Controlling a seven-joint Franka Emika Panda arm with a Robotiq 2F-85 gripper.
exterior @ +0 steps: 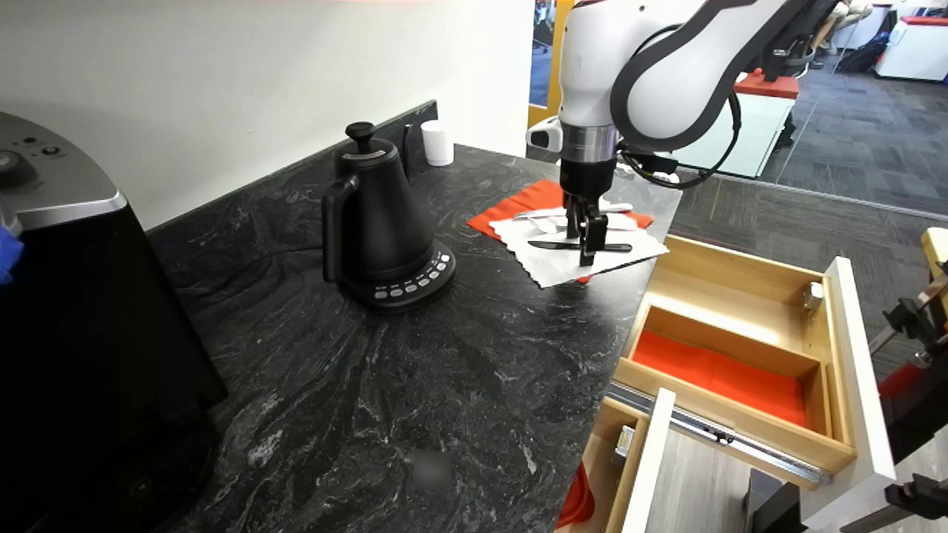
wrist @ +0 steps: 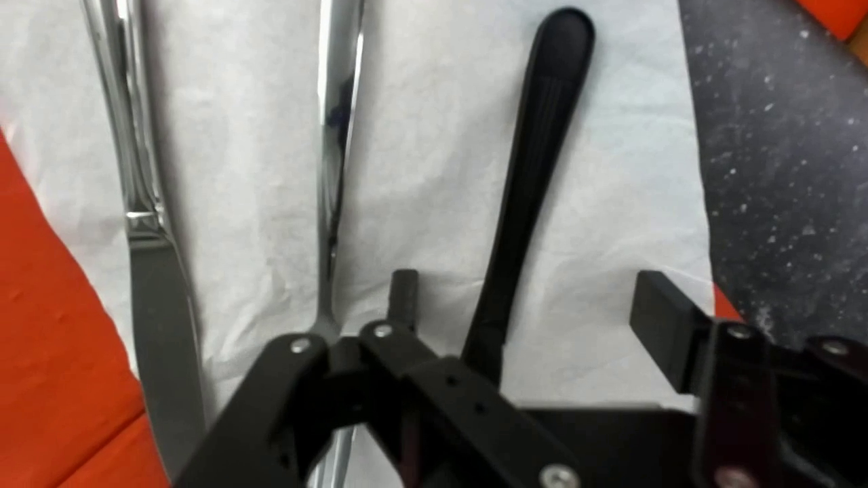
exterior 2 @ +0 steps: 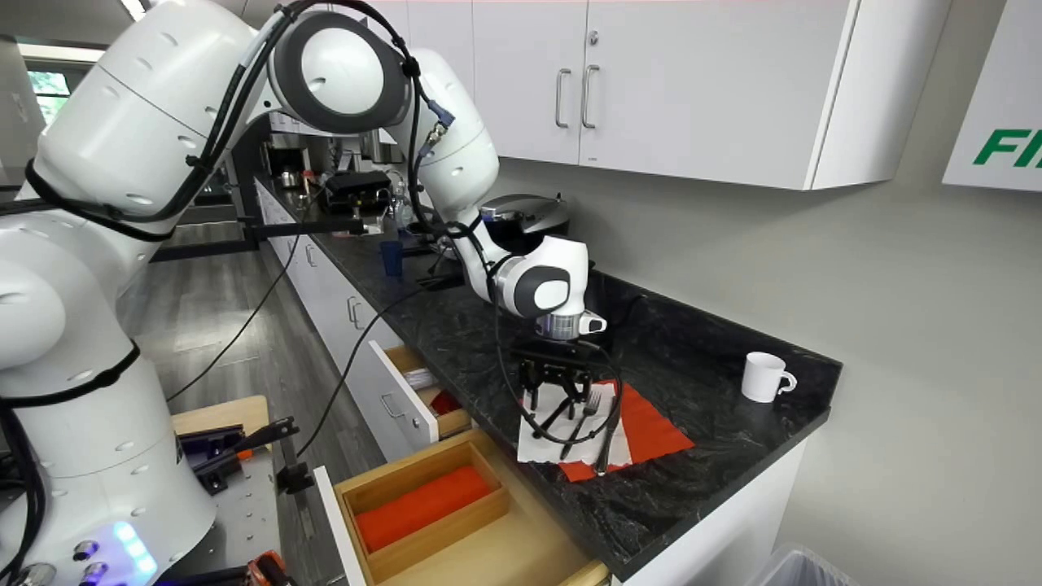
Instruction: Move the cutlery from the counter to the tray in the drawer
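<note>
The cutlery lies on napkins on the dark counter (exterior: 459,385): a black utensil (wrist: 536,156), a silver fork (exterior 2: 584,415), whose handle also shows in the wrist view (wrist: 339,88), and a silver knife (wrist: 163,298). My gripper (wrist: 536,315) is open and points down. In the wrist view its fingers stand apart on either side of the black utensil, and a finger link hides the lower end of that utensil. In an exterior view the gripper (exterior: 581,235) is low over the napkins. The tray (exterior: 718,374) has a bare red-orange floor and sits in the open drawer (exterior: 748,285).
A white napkin (exterior: 548,270) lies over a red napkin (exterior: 526,201). A black kettle (exterior: 381,215) and white mug (exterior 2: 763,377) stand near the wall. A smaller drawer (exterior 2: 399,399) is open beside the main one. A black machine (exterior: 89,311) stands along the counter.
</note>
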